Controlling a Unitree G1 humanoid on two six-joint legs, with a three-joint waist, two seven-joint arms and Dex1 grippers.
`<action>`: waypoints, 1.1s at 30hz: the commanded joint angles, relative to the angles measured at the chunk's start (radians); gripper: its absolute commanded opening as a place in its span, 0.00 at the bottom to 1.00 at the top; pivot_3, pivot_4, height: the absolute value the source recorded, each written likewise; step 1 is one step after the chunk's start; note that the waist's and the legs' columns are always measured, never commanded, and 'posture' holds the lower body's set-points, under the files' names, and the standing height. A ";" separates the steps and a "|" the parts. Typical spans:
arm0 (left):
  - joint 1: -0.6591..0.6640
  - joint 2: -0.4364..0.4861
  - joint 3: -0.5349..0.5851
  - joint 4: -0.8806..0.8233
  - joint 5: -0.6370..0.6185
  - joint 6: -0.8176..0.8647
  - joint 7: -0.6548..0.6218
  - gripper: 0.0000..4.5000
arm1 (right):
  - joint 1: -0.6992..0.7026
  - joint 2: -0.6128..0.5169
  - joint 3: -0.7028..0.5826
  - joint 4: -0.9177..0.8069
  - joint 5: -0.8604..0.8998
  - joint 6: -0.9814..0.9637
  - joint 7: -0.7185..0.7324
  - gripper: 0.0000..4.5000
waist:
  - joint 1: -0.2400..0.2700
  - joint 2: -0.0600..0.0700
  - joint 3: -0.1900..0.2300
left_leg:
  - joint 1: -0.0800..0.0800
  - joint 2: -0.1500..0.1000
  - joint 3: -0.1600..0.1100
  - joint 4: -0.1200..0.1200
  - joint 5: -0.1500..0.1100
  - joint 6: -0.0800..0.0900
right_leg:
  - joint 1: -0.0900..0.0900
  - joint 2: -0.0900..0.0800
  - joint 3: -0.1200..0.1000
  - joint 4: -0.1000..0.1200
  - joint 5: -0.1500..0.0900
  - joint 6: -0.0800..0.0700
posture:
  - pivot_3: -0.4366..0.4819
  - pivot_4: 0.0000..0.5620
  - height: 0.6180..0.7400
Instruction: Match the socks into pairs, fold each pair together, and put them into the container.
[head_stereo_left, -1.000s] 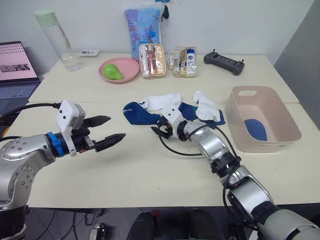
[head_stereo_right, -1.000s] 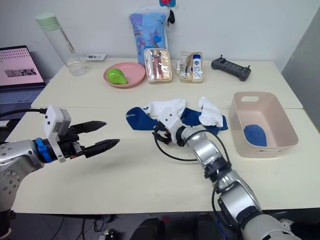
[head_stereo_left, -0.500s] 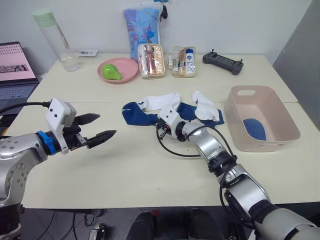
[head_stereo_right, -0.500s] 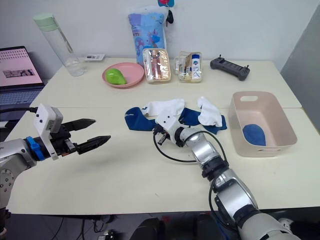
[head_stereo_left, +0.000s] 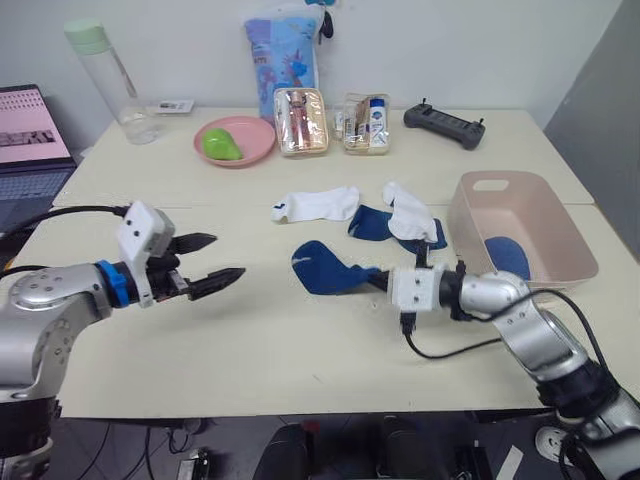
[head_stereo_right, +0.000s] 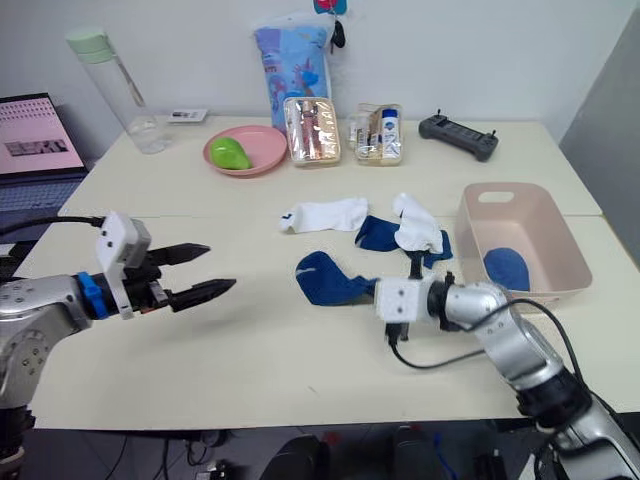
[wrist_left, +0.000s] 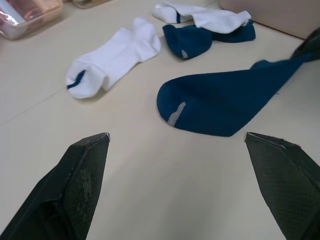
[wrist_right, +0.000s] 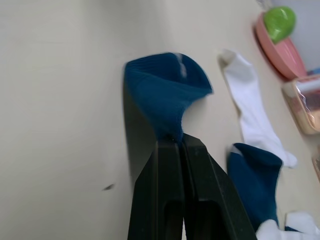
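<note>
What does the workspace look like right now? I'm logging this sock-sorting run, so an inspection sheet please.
Surface: cream table.
Job's things: blue sock pinched at one end; white sock flat; second blue sock under another white sock; blue sock in pink container.
Clutter: pink bowl, water bottle, two clear pouches, controller.
Grippers: right gripper fingers shut on blue sock; left gripper open.
Cables: black cable off right wrist.
Surroundings: laptop.

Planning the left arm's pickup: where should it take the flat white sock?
Judging by its pose, grip the white sock at its cuff end, which points toward the left gripper. Come from above with the open jaws across its narrow width, since it lies flat on the table.
</note>
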 joint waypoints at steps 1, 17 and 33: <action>-0.049 -0.009 -0.039 -0.003 0.009 -0.013 -0.014 1.00 | 0.056 -0.016 0.010 -0.069 -0.041 -0.040 -0.004 0.01 | 0.004 0.000 0.000 | 0.000 0.000 0.000 0.000 0.000 0.000 | 0.000 0.000 0.000 0.000 0.000 0.000 | 0.48 0.27 0.94; -0.139 -0.054 -0.156 0.040 0.038 -0.048 -0.114 1.00 | -0.063 0.178 -0.211 -0.273 0.479 0.872 -0.061 0.70 | 0.003 0.000 0.000 | 0.001 0.000 -0.001 0.001 0.000 0.000 | 0.000 0.000 0.000 0.001 0.000 0.000 | 0.48 0.27 0.94; -0.117 -0.046 -0.129 0.046 0.059 -0.089 -0.115 1.00 | -0.326 0.548 -0.171 0.343 0.382 0.909 -0.398 0.70 | 0.002 0.000 0.000 | -0.001 -0.002 0.000 0.001 0.000 0.000 | -0.001 -0.001 0.000 0.000 0.000 0.000 | 0.48 0.27 0.94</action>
